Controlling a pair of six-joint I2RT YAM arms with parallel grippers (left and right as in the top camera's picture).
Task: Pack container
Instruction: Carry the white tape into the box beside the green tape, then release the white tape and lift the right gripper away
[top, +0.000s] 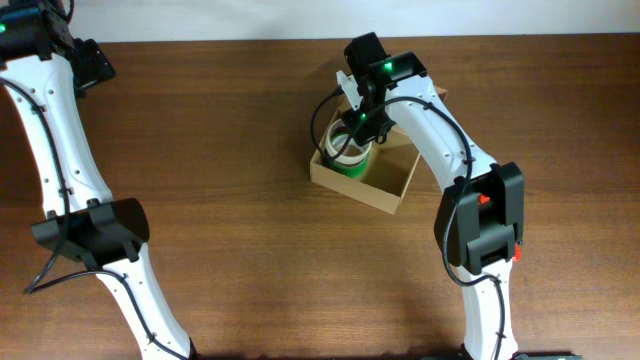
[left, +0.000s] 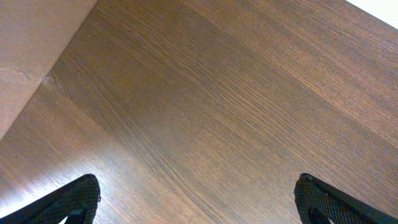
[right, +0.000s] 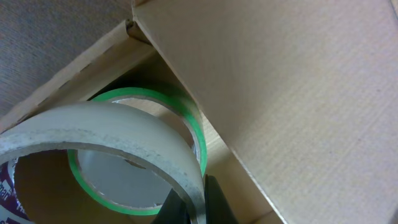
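Box (top: 352, 192) sits open mid-table. Closest to the wrist camera, the right claw (right: 194, 208) is pinching the rim of a clear tape roll (right: 93, 134), held over a green roll (right: 152, 94) already inside. Beyond them stand the box wall and the raised lid flap (right: 298, 93). The roll could snag there, or settle tilted on the green one and block the lid. The right arm bends forward with its wrist pitched down, and far left the left claw (left: 198, 202) hovers spread over the table (top: 230, 230).
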